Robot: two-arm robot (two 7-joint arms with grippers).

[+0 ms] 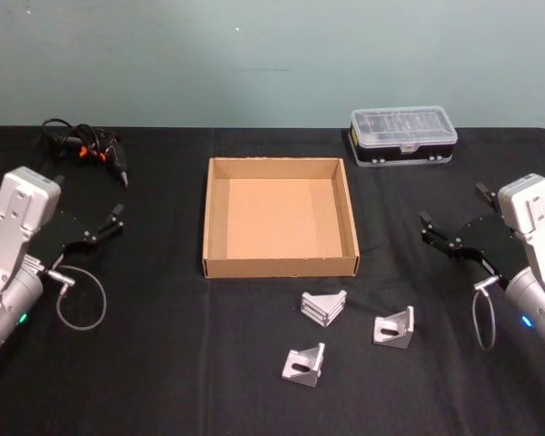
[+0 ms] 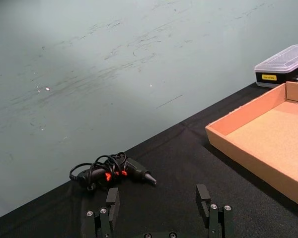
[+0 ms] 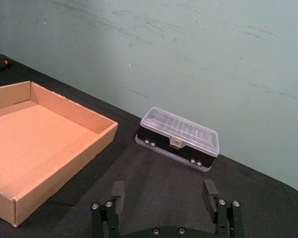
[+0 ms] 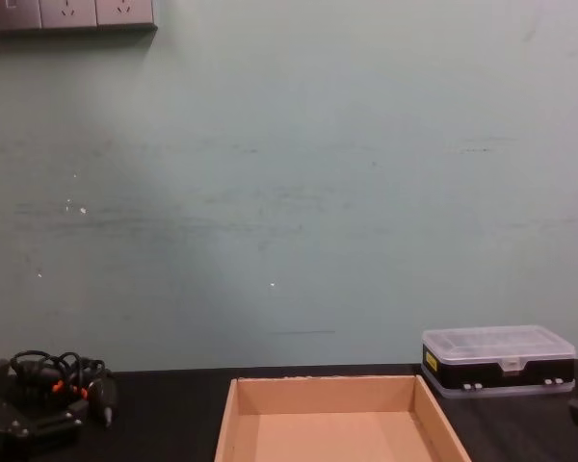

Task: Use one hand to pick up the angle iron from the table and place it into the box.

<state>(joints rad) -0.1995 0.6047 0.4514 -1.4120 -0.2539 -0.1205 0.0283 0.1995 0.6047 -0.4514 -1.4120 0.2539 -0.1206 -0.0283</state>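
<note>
The table (image 1: 163, 381) carries everything. The box (image 1: 279, 266) sits open-topped between the 2 grippers, probably so either arm can reach it. The plastic case (image 1: 403, 136) lies beyond the right gripper (image 3: 163, 188); its yellow label (image 2: 269, 77) is too small to read. The right gripper and the left gripper (image 2: 158, 196) hover spread wide, holding nothing. The angle iron (image 1: 394, 326) lies inward of the right gripper, with a 2nd angle iron (image 1: 323, 306) and a 3rd angle iron (image 1: 305, 363) farther inward. They lie apart, likely leaving finger room.
</note>
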